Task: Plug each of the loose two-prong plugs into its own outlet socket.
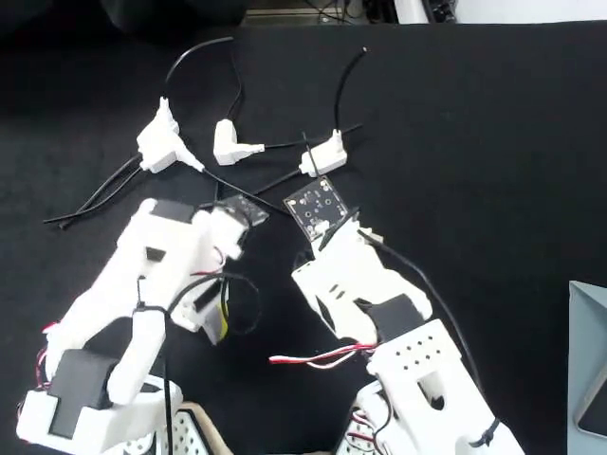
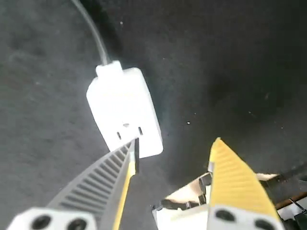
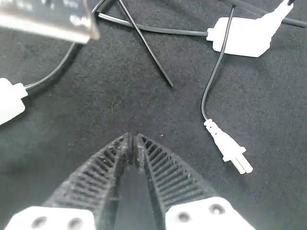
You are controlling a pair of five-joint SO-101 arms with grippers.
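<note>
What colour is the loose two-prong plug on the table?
The plug is white, clearest in the right wrist view.

Right gripper (image 3: 135,146) with black ribbed fingers pressed together over the black mat (image 3: 144,96), loose two-prong plug (image 3: 229,149) lying near the gripper, its thin black cable (image 3: 205,96) curving away, white outlet block (image 3: 242,36) farther beyond the gripper

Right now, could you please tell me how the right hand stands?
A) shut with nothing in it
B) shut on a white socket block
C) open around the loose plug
A: the right hand has its fingers together with nothing between, and the loose plug lies apart from it.
</note>
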